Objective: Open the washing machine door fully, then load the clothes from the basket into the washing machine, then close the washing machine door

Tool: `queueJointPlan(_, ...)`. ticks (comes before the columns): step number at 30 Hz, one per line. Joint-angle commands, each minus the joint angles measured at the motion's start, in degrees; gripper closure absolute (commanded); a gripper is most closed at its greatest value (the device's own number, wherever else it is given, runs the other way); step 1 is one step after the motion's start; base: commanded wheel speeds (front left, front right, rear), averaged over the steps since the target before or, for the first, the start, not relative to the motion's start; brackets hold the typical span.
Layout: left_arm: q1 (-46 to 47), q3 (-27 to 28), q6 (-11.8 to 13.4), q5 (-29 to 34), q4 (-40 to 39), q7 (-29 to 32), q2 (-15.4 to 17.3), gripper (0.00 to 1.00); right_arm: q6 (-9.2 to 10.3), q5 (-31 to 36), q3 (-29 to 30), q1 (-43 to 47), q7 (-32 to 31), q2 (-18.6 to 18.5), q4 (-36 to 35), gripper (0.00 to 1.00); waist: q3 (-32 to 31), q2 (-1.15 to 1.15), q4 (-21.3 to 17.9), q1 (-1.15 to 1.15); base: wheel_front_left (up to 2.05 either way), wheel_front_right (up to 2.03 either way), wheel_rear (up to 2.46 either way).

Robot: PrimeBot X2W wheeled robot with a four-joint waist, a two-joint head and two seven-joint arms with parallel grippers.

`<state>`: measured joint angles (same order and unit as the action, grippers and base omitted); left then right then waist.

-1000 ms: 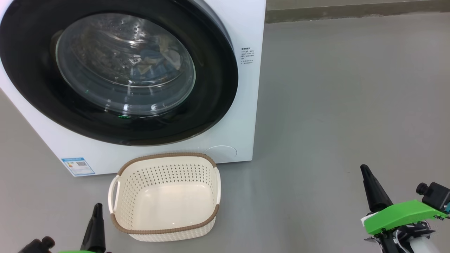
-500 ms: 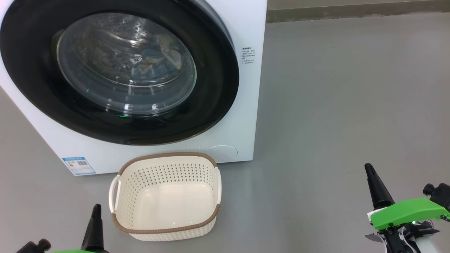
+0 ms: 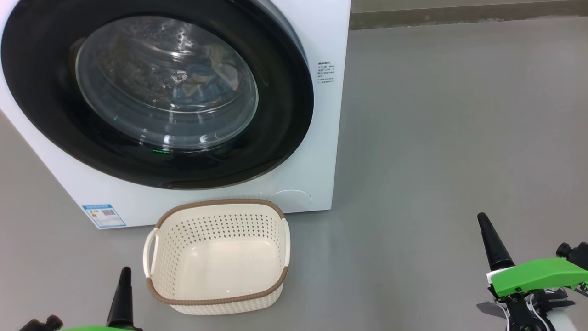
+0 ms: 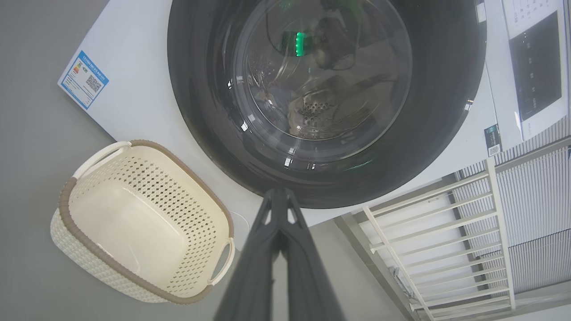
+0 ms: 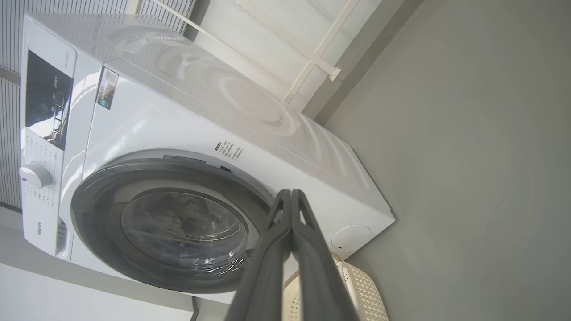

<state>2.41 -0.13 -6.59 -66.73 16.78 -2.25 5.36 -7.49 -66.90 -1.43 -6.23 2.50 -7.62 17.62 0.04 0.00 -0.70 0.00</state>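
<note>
The washing machine (image 3: 324,138) is a white front-loader, and its round black door (image 3: 285,115) lies shut against the front. Through the glass window I see blue fabric, the clothes (image 3: 206,80), inside the drum. The cream basket (image 3: 220,202) with a brown rim stands on the floor in front of the machine, and nothing lies in it. My left gripper (image 3: 124,272) is shut, low and to the left of the basket. My right gripper (image 3: 482,218) is shut, far to the right over the floor. In the wrist views the left gripper (image 4: 279,192) and right gripper (image 5: 290,192) each show their fingers pressed together, holding nothing.
Grey floor spreads to the right of the machine up to a dark baseboard (image 3: 459,14). A white railing (image 4: 446,232) stands beside the washer. A blue label (image 3: 104,216) and a round cover (image 3: 289,198) mark the machine's lower front.
The right gripper has drifted slightly to the right. The whole head view has shifted a little, so the camera moved. Door, basket and left gripper stay as they were.
</note>
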Motion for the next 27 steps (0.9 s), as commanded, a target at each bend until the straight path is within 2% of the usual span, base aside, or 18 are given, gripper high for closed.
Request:
queueJointPlan(1,2.63,1.61,-0.54,-1.86,-1.84,0.59,0.41,1.00,-0.06,-1.60,0.19,-0.69,-0.55,-0.36,-1.80,1.00,0.01,0.00,0.03,0.00,0.00,0.00,0.00)
queueJointPlan(27,3.23,4.22,-0.73,-13.95,-2.29,4.79,-1.07,1.00,-0.03,-13.82,4.09,-0.30,-4.81,2.18,-2.72,1.00,0.07,0.00,0.37,0.00,0.00,0.00,0.00)
